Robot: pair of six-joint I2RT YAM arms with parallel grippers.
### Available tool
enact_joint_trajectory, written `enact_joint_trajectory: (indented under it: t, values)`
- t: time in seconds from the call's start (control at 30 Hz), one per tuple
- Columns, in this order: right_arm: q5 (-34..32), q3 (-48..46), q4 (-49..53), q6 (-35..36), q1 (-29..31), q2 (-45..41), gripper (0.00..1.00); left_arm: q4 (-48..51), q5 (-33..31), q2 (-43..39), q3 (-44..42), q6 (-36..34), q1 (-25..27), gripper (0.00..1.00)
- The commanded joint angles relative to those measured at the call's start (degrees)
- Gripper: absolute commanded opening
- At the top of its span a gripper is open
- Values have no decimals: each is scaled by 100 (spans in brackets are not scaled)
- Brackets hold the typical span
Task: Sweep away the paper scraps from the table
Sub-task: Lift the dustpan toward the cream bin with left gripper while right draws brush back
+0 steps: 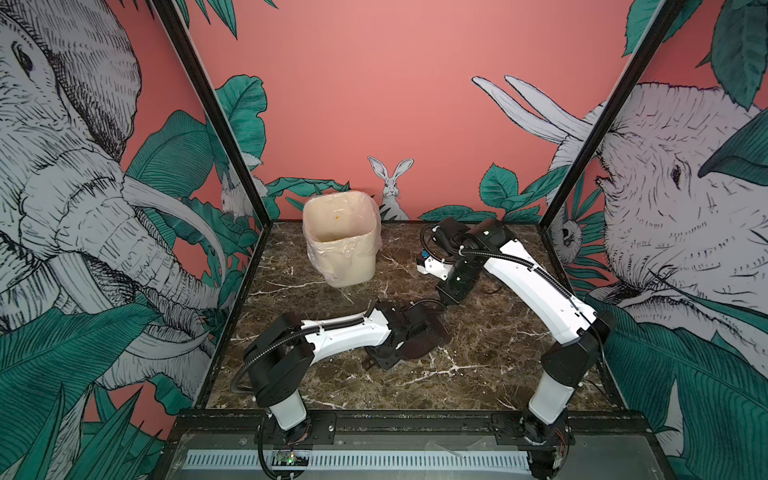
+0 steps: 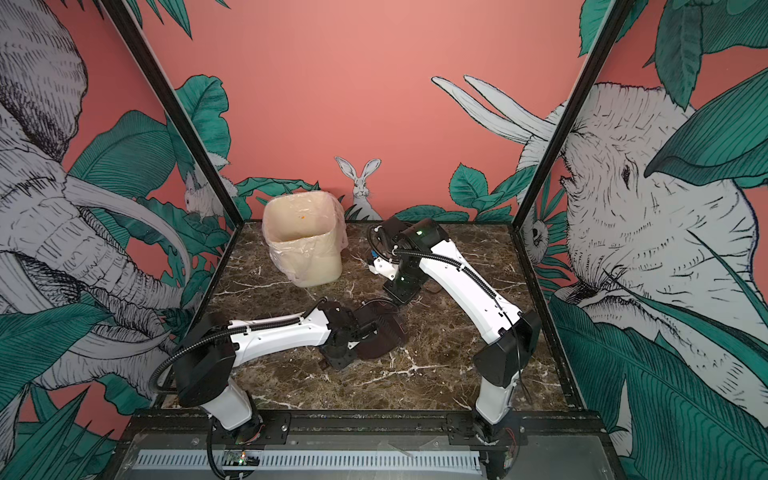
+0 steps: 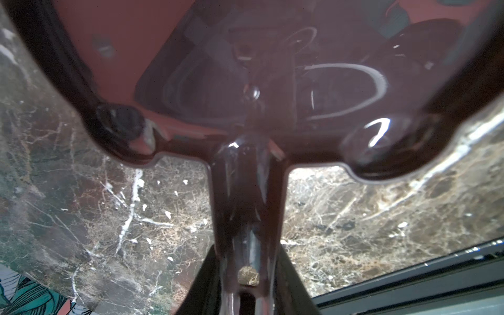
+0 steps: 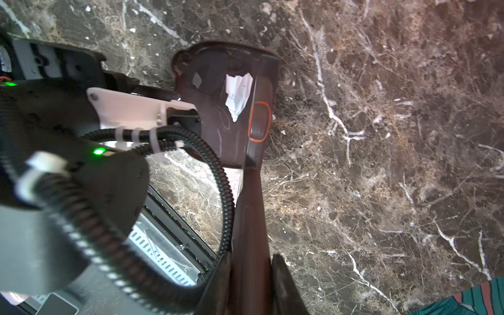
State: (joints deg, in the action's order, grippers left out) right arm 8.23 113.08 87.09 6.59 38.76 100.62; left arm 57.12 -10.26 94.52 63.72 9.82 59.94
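One white torn paper scrap (image 4: 237,95) shows plainly, inside the glossy dark-brown translucent plastic dustpan (image 4: 212,71) — pale specks beside the dustpan may be veining of the brown marble-look table (image 4: 381,163). The left gripper (image 3: 245,272) pinches the dustpan's handle behind the scrap; the right gripper (image 4: 251,283) clamps a slim brown brush (image 4: 249,207), its handle reaching toward the dustpan.

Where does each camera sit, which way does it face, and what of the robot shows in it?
Top views: above the front edge of the table, facing down and back towards the bin; left arm and right arm show.
Left wrist: on the left arm, facing along the left gripper to the dustpan it grips; only fingers show.
Right wrist: on the right arm, facing along the right gripper and its brush to the dustpan holding a paper scrap; the left arm shows.
Shared: every view shows dustpan and table.
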Motion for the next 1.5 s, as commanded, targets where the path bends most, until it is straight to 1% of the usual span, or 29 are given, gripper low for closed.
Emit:
enact_joint_trajectory:
  t: [0.0, 0.17, 0.2, 0.4, 0.53, 0.73, 0.9, 1.13, 1.3, 1.47]
  values:
    - [-127, 169, 19, -172, -254, -494, 0, -158, -234, -412, -101, 50, -35, 0]
    - [-55, 33, -277, -339, -723, -844, 0, -262, -468, -696, -166, 81, -35, 0]
    - [-16, -31, -336, -358, -805, -1021, 0, -260, -516, -757, -176, 81, -35, 0]
    - [91, -616, -768, -483, -1317, -1473, 0, -100, -745, -1314, -158, 189, -35, 0]
    - [267, -988, -1008, -527, -1591, -1697, 0, 75, -915, -1823, -111, 307, -40, 0]
    - [503, -1485, -1257, -476, -1832, -1835, 0, 673, -968, -2385, 179, 509, -110, 0]
    - [701, -1680, -1376, -467, -1898, -1879, 0, 1334, -1035, -2711, 702, 665, -251, 0]
    - [988, -1821, -1455, -439, -1926, -1973, 0, 2396, -1131, -2809, 1659, 795, -627, 0]
    - [1161, -2044, -1550, -457, -1951, -2161, 0, 2900, -1035, -2798, 2097, 692, -1158, 0]
    - [1272, -2249, -1538, -431, -1997, -2334, 0, 3211, -961, -2790, 2606, 339, -1876, 0]
